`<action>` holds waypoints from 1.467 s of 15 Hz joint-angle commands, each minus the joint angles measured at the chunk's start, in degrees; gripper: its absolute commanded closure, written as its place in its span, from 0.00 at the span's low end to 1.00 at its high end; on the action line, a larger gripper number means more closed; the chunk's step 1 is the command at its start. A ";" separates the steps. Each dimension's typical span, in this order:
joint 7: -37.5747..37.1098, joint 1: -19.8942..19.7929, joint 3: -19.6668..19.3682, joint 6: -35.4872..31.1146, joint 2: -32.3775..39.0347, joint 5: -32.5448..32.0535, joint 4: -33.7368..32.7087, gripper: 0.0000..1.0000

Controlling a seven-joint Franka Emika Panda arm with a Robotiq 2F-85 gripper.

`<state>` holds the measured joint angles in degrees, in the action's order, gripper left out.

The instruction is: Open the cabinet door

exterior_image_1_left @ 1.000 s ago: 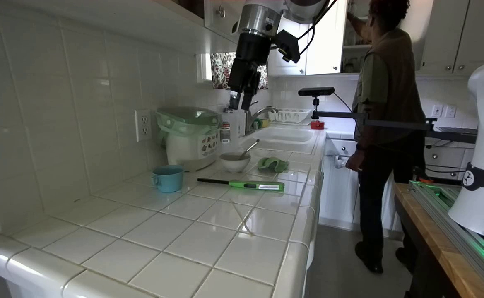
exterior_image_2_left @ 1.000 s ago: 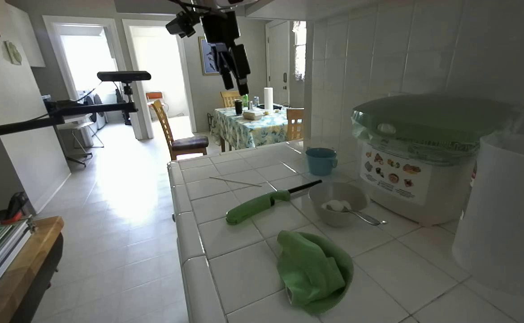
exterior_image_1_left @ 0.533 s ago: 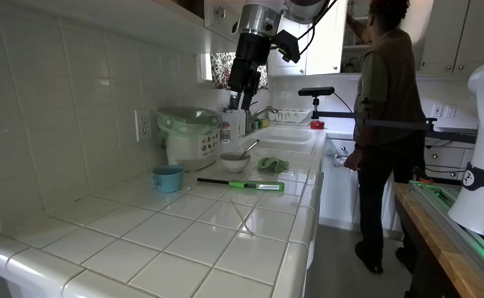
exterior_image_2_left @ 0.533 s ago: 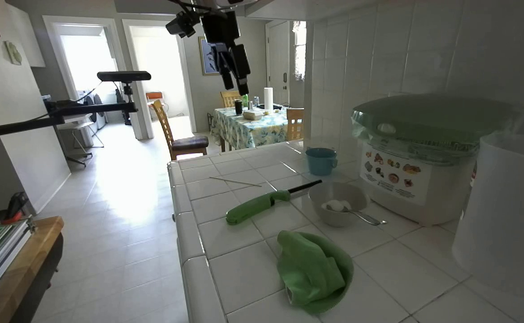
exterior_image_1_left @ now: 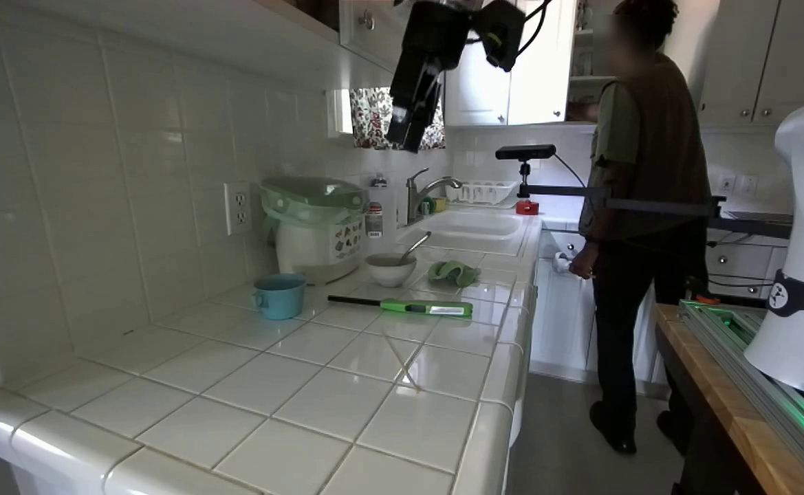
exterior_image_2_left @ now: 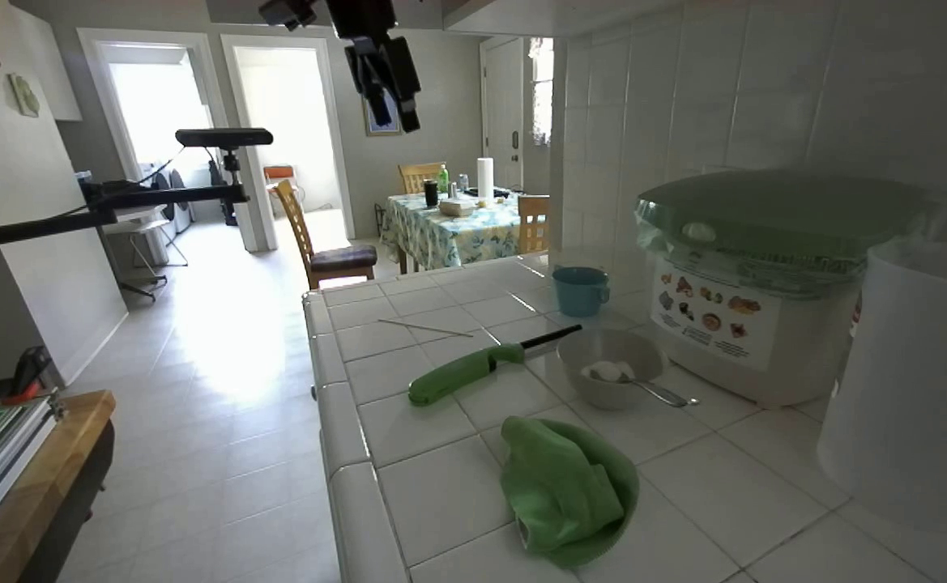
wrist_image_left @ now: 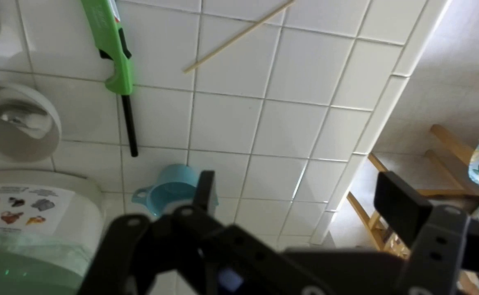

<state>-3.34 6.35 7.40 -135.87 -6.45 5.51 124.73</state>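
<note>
A white wall-cabinet door (exterior_image_1_left: 364, 42) with a small knob shows at the top of an exterior view, above the counter. It is cut off by the frame edge and looks shut. More white wall-cabinet doors (exterior_image_1_left: 542, 69) with knobs are on the far wall; I cannot tell for certain which door is meant. My gripper (exterior_image_1_left: 403, 139) hangs in the air above the counter, pointing down, beside and below the near door and apart from it. It also shows high up in an exterior view (exterior_image_2_left: 396, 123). In the wrist view the gripper (wrist_image_left: 294, 184) is open, with nothing between its fingers.
On the tiled counter (exterior_image_1_left: 291, 419) are a blue cup (exterior_image_1_left: 281, 297), a green lighter (exterior_image_1_left: 426, 307), a bowl (exterior_image_1_left: 391, 270), a green cloth (exterior_image_1_left: 454, 273), a thin stick (exterior_image_1_left: 399, 361) and a lidded bin (exterior_image_1_left: 319, 240). A person (exterior_image_1_left: 649, 144) stands at the far cabinets.
My gripper has risen, moving slightly right in an exterior view and left in an exterior view from the opposite side. The person's raised arm has come down. Counter objects have not moved.
</note>
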 commanded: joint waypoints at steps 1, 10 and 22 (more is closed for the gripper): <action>-1.72 0.92 0.91 2.84 -10.47 -1.48 5.82 0.00; -17.09 -5.41 6.82 -9.05 -16.93 -15.84 6.45 0.00; -27.50 -12.48 11.01 -17.05 -16.90 -25.14 5.27 0.00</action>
<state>-31.19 -5.99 18.32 -152.95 -23.31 -19.98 130.02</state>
